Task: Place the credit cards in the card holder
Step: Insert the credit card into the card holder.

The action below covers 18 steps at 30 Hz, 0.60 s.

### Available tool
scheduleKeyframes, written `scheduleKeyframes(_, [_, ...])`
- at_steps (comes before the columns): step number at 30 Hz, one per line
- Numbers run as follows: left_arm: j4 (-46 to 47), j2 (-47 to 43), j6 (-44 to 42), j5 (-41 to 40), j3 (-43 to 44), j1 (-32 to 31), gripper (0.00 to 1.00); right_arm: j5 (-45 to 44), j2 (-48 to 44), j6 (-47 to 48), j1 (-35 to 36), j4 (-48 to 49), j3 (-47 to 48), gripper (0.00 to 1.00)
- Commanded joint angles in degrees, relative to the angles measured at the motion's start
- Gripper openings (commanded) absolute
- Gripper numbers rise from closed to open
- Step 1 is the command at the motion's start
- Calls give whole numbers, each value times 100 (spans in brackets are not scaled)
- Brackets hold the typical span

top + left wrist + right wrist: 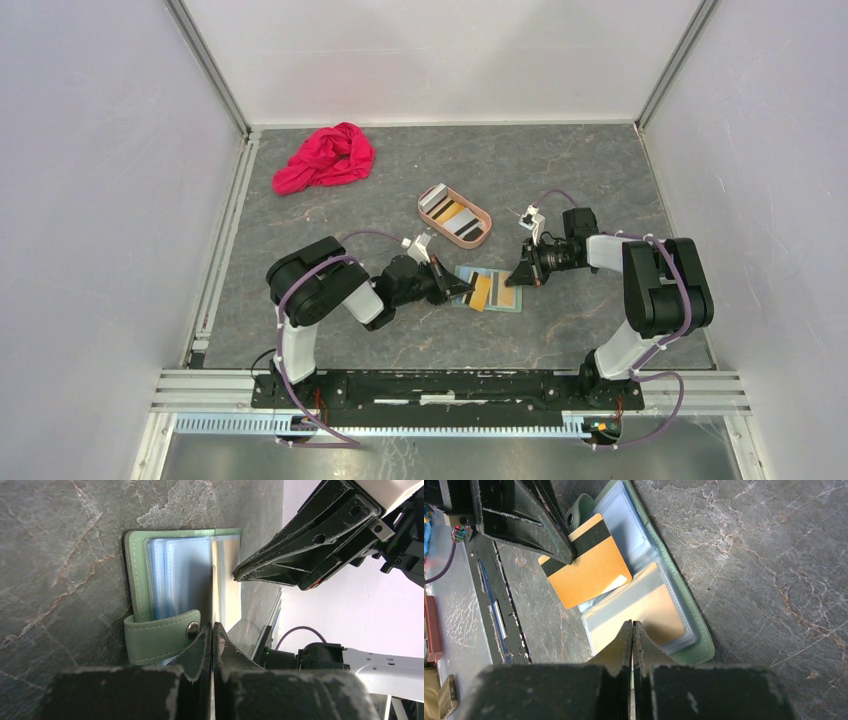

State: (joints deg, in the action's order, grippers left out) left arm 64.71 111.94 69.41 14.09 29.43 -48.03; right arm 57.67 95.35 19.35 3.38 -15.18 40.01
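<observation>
Left pincer: my left pincer (462,290) is squeezed narrow on the orange card (591,572), gripping its dark-striped end. From my left wrist the card shows only as a thin edge between my fingers (200,645).

Orange card: it hangs tilted over one half of the open card holder (503,293), overlapping the clear pockets. I cannot tell whether its far corner is inside a pocket.

Card holder: it lies open and flat on the grey table (600,180), pale blue pockets facing up. Seen from above, it sits at 3 o'clock from my left pincer and 8 o'clock from my right pincer, directly between the two tips.

Snap tab: the green snap tab (160,637) sticks out from the holder's edge, just beside my left fingers, at 9 o'clock from them in the left wrist view.

Right pincer: my right pincer (632,627) is closed tight, its tips at the edge of a clear pocket with a tan card showing inside. I cannot tell whether it pinches the sleeve.

Tray: a pinkish oval tray (486,232) with more cards (452,213) sits at 11 o'clock from the holder, near but apart.

Red cloth: the red cloth (325,158) lies bunched at 10 o'clock, well apart.
</observation>
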Motion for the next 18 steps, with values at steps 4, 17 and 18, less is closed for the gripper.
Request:
scheduleKeyframes(4, [-211, -105, 147, 1, 149, -27, 2, -80, -9, 86, 23, 32, 160, 0])
scheduleKeyframes(17, [-411, 9, 118, 123, 393, -31, 2, -72, -10, 86, 25, 30, 156, 0])
scheduleKeyframes(18, [-443, 11, 112, 123, 406, -31, 2, -72, -25, 86, 24, 33, 156, 0])
